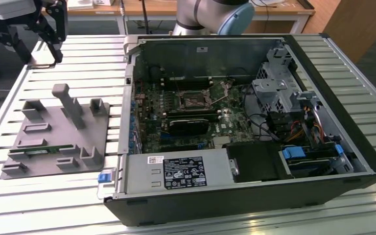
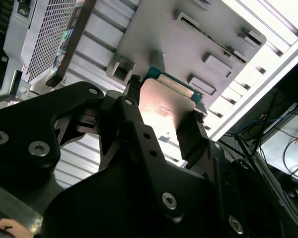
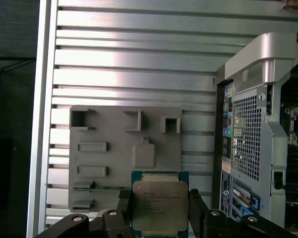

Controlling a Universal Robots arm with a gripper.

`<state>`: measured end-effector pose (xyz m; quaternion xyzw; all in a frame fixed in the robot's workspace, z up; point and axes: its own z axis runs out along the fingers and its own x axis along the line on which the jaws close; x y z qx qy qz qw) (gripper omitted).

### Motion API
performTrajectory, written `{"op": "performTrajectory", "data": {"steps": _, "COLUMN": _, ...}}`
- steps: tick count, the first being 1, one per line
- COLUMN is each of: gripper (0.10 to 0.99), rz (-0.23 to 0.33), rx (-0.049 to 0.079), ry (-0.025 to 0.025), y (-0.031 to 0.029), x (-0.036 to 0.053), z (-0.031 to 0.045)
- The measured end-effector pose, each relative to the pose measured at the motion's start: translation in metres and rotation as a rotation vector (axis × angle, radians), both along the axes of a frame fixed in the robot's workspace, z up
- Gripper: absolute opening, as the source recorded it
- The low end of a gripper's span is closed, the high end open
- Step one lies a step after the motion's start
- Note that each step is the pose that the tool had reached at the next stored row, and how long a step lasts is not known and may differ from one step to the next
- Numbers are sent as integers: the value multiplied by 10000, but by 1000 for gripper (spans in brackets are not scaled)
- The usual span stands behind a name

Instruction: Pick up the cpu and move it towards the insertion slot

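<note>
I grip the cpu [image 3: 160,207] in my claw [image 3: 160,198] by two opposite edges. It is a flat square chip with a silvery lid and green rim. The insertion slot [image 1: 193,101], a dark metal-framed square, lies well apart inside the open case [image 1: 341,98].

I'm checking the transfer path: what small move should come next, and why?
Probably carry the cpu sideways toward the exterior view's right: the gripper, jaws shut on it, hangs near the grey fixture plate, while the insertion slot sits inside the open case.
</note>
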<state>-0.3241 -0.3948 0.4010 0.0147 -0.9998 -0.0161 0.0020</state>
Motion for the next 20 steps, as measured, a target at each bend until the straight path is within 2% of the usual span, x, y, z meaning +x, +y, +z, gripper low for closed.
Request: {"op": "performTrajectory", "data": {"steps": 20, "gripper": 541, "rz": 1, "rx": 0, "ry": 1, "y": 0, "x": 145, "z": 0}}
